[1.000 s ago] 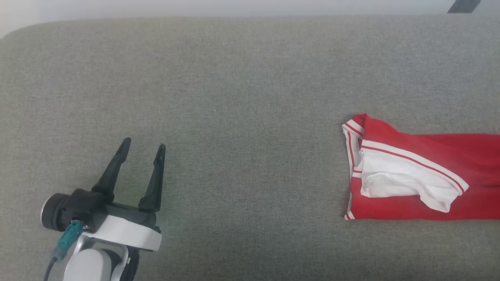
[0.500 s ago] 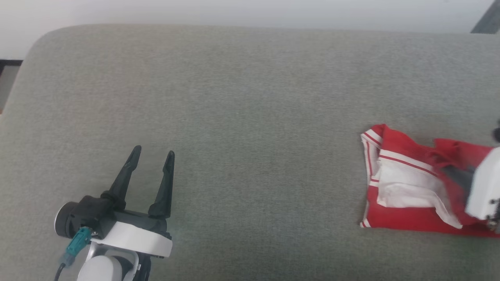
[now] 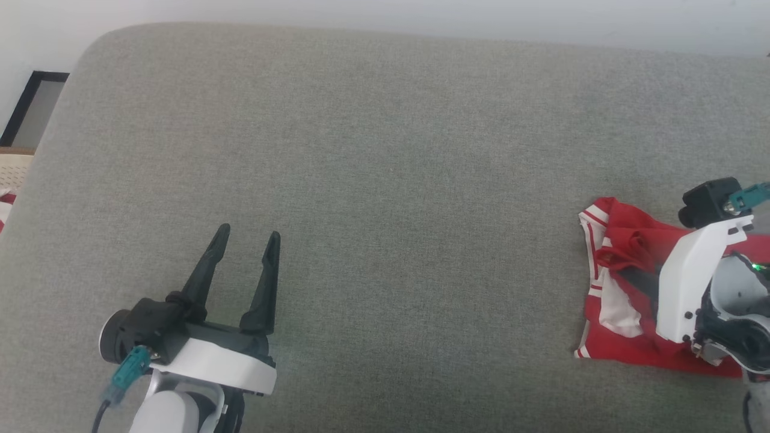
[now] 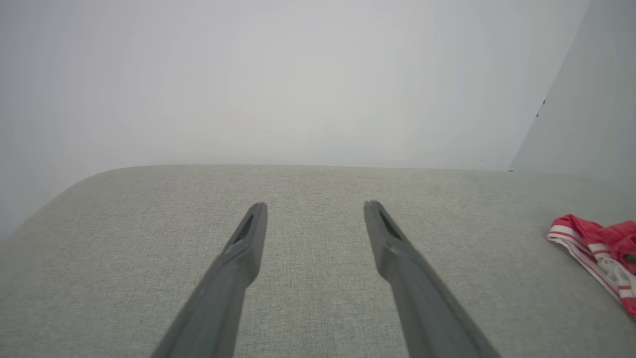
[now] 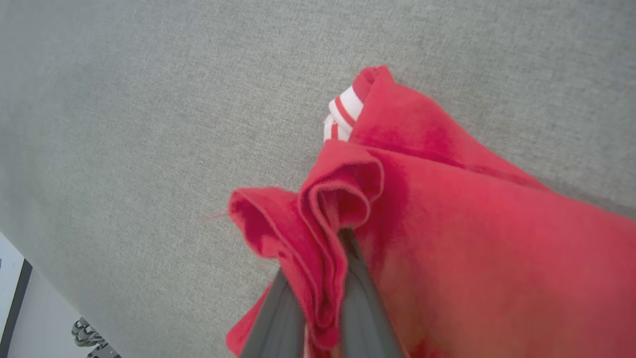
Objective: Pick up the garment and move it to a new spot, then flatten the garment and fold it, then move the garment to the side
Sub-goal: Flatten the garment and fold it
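The garment [image 3: 631, 243], red with a white sleeve and striped trim, lies bunched at the right of the grey cushion [image 3: 385, 180]. My right gripper [image 3: 628, 273] reaches in from the right and is shut on a gathered red fold of it. In the right wrist view the garment [image 5: 472, 238] wraps between and over the fingers [image 5: 365, 308] of the right gripper [image 5: 318, 263]. My left gripper [image 3: 248, 236] rests at the lower left, open and holding nothing, far from the cloth. In the left wrist view the left gripper [image 4: 315, 209] is spread over bare cushion, with the garment [image 4: 596, 238] at the right edge.
The cushion's rounded left corner drops off near a dark-framed panel [image 3: 33, 105] and a beige basket edge [image 3: 15, 171]. A pale wall [image 4: 298, 74] runs behind the cushion. A wide stretch of grey fabric separates the two grippers.
The head camera has shifted. My right gripper has come in from the right already shut on the garment, carrying its red right end leftward over the rest and covering much of the white sleeve. The left gripper stays open.
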Controlling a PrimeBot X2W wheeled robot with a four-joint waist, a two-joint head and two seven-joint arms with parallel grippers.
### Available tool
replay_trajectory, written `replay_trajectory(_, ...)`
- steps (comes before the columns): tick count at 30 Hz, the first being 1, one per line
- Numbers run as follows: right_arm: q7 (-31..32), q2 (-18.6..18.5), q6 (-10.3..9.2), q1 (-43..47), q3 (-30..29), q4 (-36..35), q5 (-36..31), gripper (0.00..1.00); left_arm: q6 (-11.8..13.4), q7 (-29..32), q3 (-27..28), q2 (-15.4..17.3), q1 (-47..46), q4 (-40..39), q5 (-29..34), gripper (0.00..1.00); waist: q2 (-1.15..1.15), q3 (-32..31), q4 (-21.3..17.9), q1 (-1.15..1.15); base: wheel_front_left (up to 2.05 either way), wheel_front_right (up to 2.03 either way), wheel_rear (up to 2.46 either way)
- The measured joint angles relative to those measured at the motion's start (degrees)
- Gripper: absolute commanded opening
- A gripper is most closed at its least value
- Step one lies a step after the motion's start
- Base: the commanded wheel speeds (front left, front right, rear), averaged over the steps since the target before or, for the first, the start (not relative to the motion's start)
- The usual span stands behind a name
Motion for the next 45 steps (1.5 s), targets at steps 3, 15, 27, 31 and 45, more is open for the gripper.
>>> replay_trajectory(3,-2.0,-0.1,0.0,-0.3,1.2,1.6,0.1,0.27,0.0,0.0,0.1,0.1,-0.4,0.6,-0.7,1.0,0.0,-0.1,-0.2,0.0,0.0,0.0,0.0)
replay_trajectory(15,-13.9,-2.4,0.0,-1.6,5.2,3.3,4.0,1.0,0.0,0.0,0.2,2.0,0.5,2.9,-1.9,1.0,0.0,-2.7,-3.4,0.0,0.0,0.0,0.0)
replay_trajectory(27,-41.4,-7.0,0.0,-1.9,11.7,12.8,6.6,1.0,0.0,0.0,1.2,2.6,2.9,7.1,-3.1,1.0,0.0,-6.7,-7.0,0.0,0.0,0.0,0.0)
replay_trajectory(31,-49.3,-6.9,0.0,-1.7,11.4,16.5,5.6,1.0,0.0,0.0,2.3,2.4,3.9,8.2,-3.1,1.0,0.0,-8.2,-7.7,0.0,0.0,0.0,0.0)
replay_trajectory(45,-63.2,-2.7,0.0,6.0,6.7,15.3,-8.4,1.0,0.0,0.0,6.6,1.4,11.3,3.5,-2.2,1.0,0.0,-13.1,-9.1,0.0,0.0,0.0,0.0)
